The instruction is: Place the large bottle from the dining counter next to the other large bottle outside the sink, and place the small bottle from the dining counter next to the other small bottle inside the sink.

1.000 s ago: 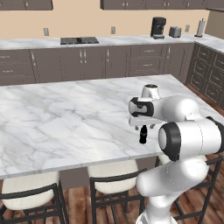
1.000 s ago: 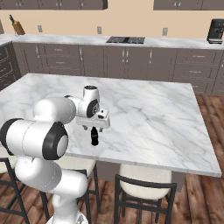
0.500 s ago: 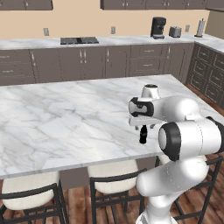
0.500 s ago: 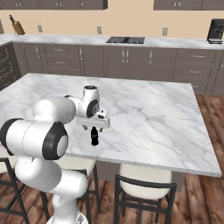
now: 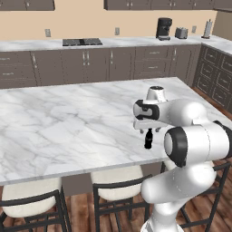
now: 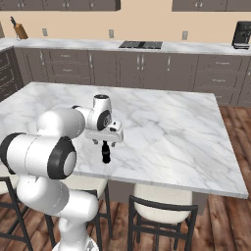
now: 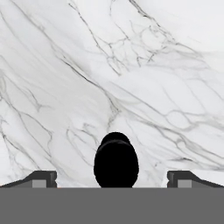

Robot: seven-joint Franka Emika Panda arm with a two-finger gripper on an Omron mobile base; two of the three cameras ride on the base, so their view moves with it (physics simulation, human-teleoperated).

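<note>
A small black bottle (image 5: 148, 139) stands upright on the white marbled table (image 5: 68, 122), close to its near edge and toward the right end. The gripper (image 5: 147, 128) hangs straight above it, jaws spread wide, one finger tip on each side of the bottle's cap and neither touching it. Seen from the hand, the bottle (image 7: 116, 161) sits midway between the two tips. No label or writing can be read on the bottle

One obstacle is seen on the dining counter (image 5: 68, 127): a dark bottle (image 5: 148, 138) upright near the front edge (directly under the hand). The marble toward the far edge and both side edges is left unobstructed.
</note>
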